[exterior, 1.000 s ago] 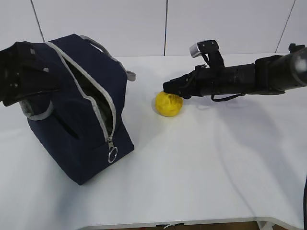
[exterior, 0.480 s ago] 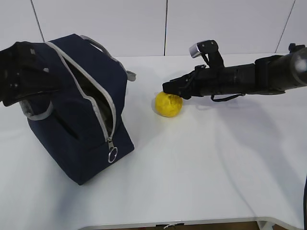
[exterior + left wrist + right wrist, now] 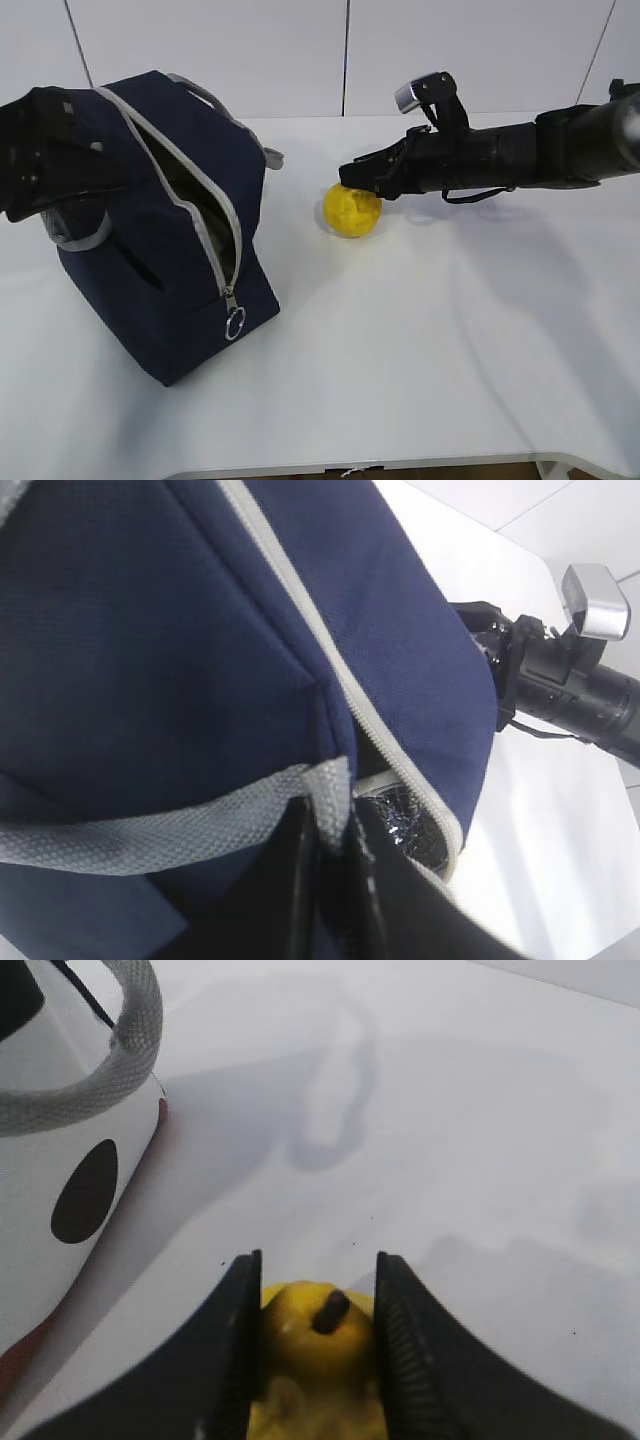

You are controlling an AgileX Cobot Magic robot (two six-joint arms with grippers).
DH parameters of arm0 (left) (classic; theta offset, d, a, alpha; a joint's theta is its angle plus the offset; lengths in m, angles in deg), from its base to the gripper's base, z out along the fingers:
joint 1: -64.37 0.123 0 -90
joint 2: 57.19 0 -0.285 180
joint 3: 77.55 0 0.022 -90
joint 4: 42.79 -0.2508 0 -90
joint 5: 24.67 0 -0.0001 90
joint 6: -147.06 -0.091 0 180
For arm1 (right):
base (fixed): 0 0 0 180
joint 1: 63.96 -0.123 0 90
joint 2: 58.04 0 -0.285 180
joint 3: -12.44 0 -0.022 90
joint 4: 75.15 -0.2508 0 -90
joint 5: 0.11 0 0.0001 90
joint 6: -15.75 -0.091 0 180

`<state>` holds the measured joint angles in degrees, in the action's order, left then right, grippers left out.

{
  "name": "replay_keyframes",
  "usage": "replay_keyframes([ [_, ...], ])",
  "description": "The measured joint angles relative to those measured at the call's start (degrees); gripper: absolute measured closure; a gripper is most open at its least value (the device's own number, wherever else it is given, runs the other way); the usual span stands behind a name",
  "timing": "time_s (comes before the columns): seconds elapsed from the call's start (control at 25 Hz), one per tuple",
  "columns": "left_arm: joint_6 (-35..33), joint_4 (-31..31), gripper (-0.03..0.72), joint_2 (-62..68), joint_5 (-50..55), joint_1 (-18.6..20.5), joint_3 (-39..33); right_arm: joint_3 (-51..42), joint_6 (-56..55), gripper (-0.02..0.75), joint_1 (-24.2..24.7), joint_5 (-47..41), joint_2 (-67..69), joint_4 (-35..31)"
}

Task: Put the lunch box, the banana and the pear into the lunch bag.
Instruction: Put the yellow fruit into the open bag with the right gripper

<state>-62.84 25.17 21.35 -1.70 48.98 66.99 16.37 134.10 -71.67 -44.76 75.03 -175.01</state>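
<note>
Right hand (image 3: 312, 1355) around pear (image 3: 312, 1345)

The lunch bag (image 3: 165, 225) stands on the left part of the table (image 3: 420, 340), with its zipper opening turned to the front. The pear (image 3: 351, 210) is to the right of the bag, apart from it. The right gripper (image 3: 352, 178) is around the pear, one finger on each side.

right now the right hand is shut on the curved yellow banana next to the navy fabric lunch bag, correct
Not the banana. The right hand is shut on the small lumpy yellow pear with a short dark stem, as the right wrist view shows. It does sit next to the navy fabric lunch bag.
</note>
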Motion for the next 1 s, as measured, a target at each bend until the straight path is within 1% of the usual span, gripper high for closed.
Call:
replay_keyframes([
  [0.08, 0.0, 0.0, 0.68, 0.0, 0.0, 0.0, 0.0, 0.0, 0.0, 0.465, 0.0, -0.15, -0.24, 0.0],
  [0.24, 0.0, 0.0, 0.68, 0.0, 0.1, 0.0, 0.0, 0.0, 0.0, 0.465, 0.0, -3.11, -2.81, 0.46],
  [0.44, 0.0, 0.0, 0.68, 0.0, 0.1, 0.0, 0.0, 0.0, 0.13, 0.465, 0.0, -6.07, -9.45, 0.67],
  [0.76, 0.0, 3.04, 0.68, 0.0, -1.65, 0.0, 0.0, 0.0, 0.13, 0.465, 0.0, -11.82, -16.81, 1.05],
  [0.88, 0.0, 4.36, 0.68, 0.0, -2.18, 0.0, 0.0, 0.33, 0.13, 0.465, -0.89, -13.69, -17.96, 1.4],
  [1.0, 0.0, 5.14, 0.68, 0.0, -2.18, 0.0, 0.0, 2.09, 0.13, 0.465, -3.49, -14.41, -18.14, 2.1],
])
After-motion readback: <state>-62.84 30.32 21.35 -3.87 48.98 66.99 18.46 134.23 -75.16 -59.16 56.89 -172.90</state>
